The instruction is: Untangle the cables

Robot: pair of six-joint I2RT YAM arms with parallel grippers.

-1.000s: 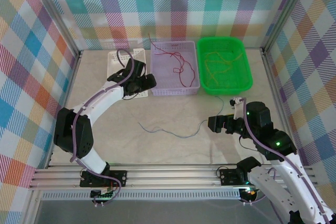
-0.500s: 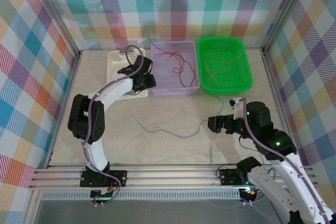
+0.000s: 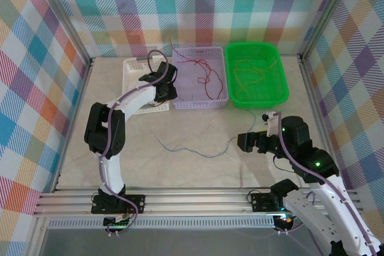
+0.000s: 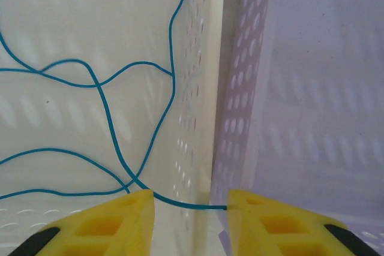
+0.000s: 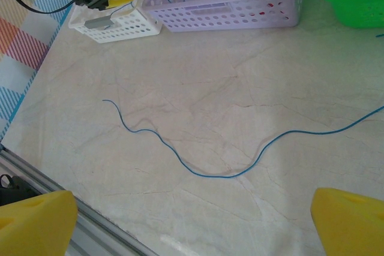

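Top centre, three in a row: white basket (image 3: 133,69), lavender basket (image 3: 201,103), green basket (image 3: 261,103). One blue wire (image 5: 210,175) lies mid-worktop (image 5: 240,88); a second blue wire (image 4: 171,46) passes between the parted fingers of the left end effector (image 4: 191,199). The right end effector (image 5: 192,208) stands wide apart.

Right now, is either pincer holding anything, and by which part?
Nothing is gripped. A blue cable strand crosses the left pincer's open gap; the right pincer is open, empty.

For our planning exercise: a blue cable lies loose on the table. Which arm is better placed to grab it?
Likely right. The right gripper stands open beside the loose blue cable; the left gripper is over the white basket, another cable between its fingers.
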